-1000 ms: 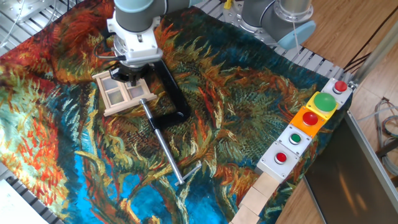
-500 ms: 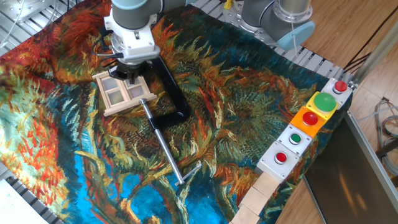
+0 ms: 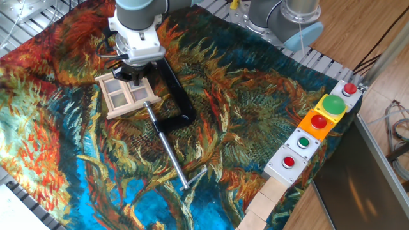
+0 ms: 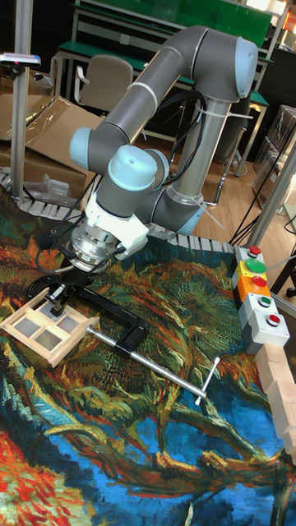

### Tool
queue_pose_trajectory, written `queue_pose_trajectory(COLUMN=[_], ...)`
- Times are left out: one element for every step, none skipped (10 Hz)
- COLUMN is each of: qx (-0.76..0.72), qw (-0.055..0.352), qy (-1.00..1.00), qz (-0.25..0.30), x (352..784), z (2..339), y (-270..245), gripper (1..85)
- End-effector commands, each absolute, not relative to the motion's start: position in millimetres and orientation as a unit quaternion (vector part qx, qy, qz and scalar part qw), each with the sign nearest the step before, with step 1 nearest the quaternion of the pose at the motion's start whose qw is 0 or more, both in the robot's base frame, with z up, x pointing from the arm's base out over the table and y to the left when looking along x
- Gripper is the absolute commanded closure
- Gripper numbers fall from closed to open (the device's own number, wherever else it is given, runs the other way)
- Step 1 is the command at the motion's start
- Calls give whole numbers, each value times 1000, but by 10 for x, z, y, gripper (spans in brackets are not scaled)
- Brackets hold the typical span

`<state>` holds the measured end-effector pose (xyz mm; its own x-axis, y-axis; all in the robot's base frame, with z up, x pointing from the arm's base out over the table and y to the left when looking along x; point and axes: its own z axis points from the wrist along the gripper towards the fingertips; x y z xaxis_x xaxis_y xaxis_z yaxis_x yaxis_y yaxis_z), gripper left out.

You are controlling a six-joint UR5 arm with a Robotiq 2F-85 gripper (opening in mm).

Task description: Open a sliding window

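The sliding window (image 3: 126,96) is a small light-wood frame with four panes. It lies flat on the patterned cloth at the upper left, and in the tall fixed view it (image 4: 45,327) sits at the left edge. My gripper (image 3: 131,76) points straight down onto the window's far edge, its dark fingertips at the upper right pane. From the tall fixed view the gripper (image 4: 57,302) touches or nearly touches the frame's upper pane. The wrist hides the gap between the fingers, so their state does not show.
A black C-clamp (image 3: 177,94) with a metal screw rod (image 3: 169,152) lies against the window's right side. Boxes with red and green buttons (image 3: 317,121) line the right edge, above wooden blocks (image 3: 265,201). A second arm's base (image 3: 291,19) stands at the back.
The gripper shifted slightly left and toward the back along the window's far edge and is still moving. The window frame looks unmoved.
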<state>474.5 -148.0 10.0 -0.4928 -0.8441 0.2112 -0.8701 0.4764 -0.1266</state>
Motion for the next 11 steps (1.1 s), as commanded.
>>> queue_pose_trajectory(qx=[494,494,496,497,499,499,500,499,498,498,496], qw=[53,53,52,51,51,50,49,48,44,40,37], qy=[-861,-862,-861,-860,-860,-859,-859,-859,-860,-861,-863], qz=[106,102,101,100,98,98,98,100,99,97,93], x=[4767,4785,4812,4845,4877,4911,4945,4977,4999,5019,5035], z=[79,80,70,59,50,50,54,64,66,61,63], y=[-1362,-1338,-1322,-1289,-1253,-1211,-1163,-1102,-1036,-957,-877], gripper=[337,337,333,330,327,327,327,327,327,327,327])
